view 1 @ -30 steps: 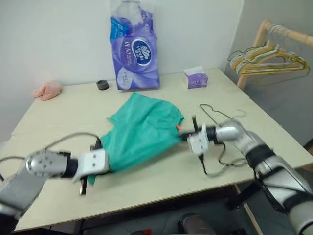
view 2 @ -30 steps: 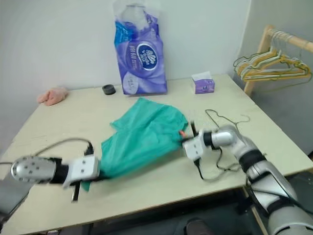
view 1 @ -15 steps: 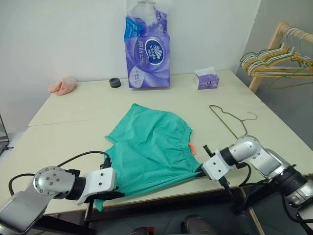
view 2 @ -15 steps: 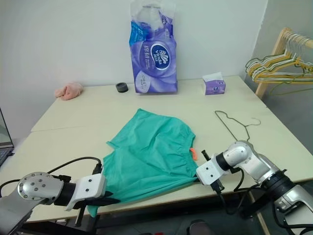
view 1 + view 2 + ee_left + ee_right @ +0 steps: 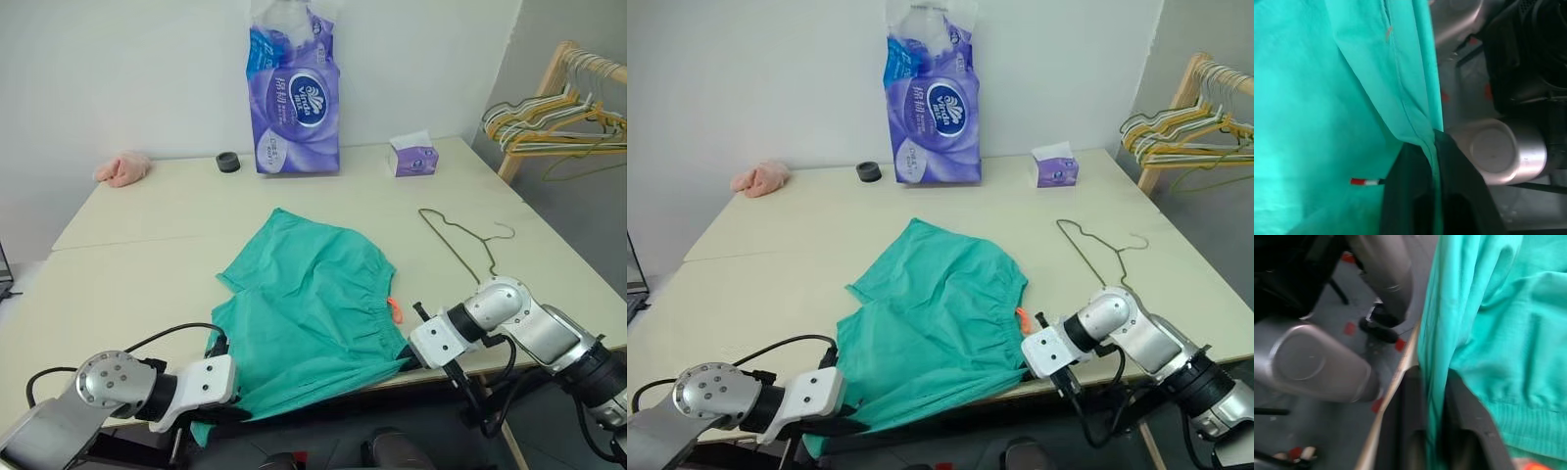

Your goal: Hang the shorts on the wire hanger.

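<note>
Looking down over my arms, I see the pale table [image 5: 147, 245] first, with the shorts [image 5: 309, 304] spread across its near middle. They are teal-green cloth, lying mostly flat with soft folds, the gathered waistband toward my right and a small orange tag [image 5: 395, 310] beside it. Their near edge hangs over the table's front edge.

My left gripper [image 5: 1432, 147] pinches the near left corner of the shorts; in the left wrist view the cloth runs between its two dark fingers [image 5: 1405, 191]. My right gripper [image 5: 1432, 382] pinches the near right corner at the waistband end, a fold of cloth squeezed between its fingers.

The wire hanger [image 5: 460, 238] lies flat on the table to the right of the shorts, apart from them, thin, dark, its hook toward the right edge.

Further back: purple tissue pack [image 5: 294, 98], small purple box [image 5: 412, 157], pink cloth lump [image 5: 122, 168].
</note>
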`<state>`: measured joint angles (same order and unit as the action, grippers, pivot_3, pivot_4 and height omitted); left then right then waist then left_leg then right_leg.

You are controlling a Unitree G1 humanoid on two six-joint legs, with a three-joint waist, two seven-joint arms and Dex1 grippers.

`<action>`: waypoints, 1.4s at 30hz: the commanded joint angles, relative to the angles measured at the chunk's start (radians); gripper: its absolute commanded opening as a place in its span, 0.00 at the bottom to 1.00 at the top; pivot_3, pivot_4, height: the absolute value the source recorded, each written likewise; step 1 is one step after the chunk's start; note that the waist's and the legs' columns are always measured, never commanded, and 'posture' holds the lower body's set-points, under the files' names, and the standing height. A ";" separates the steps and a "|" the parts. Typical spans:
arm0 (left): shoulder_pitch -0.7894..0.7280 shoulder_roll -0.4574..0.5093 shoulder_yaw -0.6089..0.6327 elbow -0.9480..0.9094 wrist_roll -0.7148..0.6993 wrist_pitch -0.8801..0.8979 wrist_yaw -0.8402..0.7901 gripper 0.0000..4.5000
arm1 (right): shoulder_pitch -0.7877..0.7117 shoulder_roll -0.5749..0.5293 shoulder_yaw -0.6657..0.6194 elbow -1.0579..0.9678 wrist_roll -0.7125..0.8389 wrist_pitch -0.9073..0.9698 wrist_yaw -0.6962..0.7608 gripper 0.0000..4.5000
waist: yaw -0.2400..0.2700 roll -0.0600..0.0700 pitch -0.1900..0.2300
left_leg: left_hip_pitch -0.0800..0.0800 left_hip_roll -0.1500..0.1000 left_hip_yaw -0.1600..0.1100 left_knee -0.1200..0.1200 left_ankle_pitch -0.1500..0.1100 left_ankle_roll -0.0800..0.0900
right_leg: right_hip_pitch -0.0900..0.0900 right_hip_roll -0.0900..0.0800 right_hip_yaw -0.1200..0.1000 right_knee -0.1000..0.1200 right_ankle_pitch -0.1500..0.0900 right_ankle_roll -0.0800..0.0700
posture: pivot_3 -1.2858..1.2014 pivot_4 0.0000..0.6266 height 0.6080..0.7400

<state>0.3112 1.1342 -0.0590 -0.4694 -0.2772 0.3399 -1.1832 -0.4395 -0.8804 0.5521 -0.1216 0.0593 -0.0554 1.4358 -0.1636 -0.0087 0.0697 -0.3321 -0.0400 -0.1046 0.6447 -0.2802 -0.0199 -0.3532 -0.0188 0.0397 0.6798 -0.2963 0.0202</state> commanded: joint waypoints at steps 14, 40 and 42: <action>-0.054 -0.083 0.198 -0.082 -0.316 0.233 0.013 0.99 | -0.065 0.092 -0.323 -0.126 0.437 0.528 -0.085 1.00 | 0.001 -0.003 0.009 | 0.000 0.001 0.000 0.000 -0.001 -0.001 | 0.000 0.000 0.000 0.000 0.000 0.000 | 0.44 0.04 1.00; -0.778 -0.337 -0.069 0.179 -0.261 0.266 0.048 0.99 | -0.211 0.240 -0.691 0.924 0.091 0.452 -0.944 1.00 | -0.052 -0.002 0.006 | -0.024 -0.001 0.007 0.003 -0.002 -0.004 | -0.021 0.000 0.006 0.000 0.005 -0.001 | 0.42 0.03 1.00; -0.794 -0.346 -0.077 0.192 -0.248 0.256 0.043 0.99 | -0.237 0.234 -0.684 1.003 0.071 0.425 -0.951 1.00 | -0.065 -0.002 0.005 | -0.022 -0.001 0.007 0.003 -0.002 -0.004 | -0.020 0.000 0.006 0.000 0.005 -0.001 | 0.41 0.03 1.00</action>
<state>-0.4617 0.7859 -0.1417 -0.2762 -0.5358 0.6196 -1.1293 -0.6542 -0.6276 -0.1261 0.8379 0.1541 0.3960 0.4870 -0.2285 -0.0103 0.0751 -0.3535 -0.0408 -0.0975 0.6476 -0.2821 -0.0236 -0.3723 -0.0186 0.0454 0.6801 -0.2915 0.0196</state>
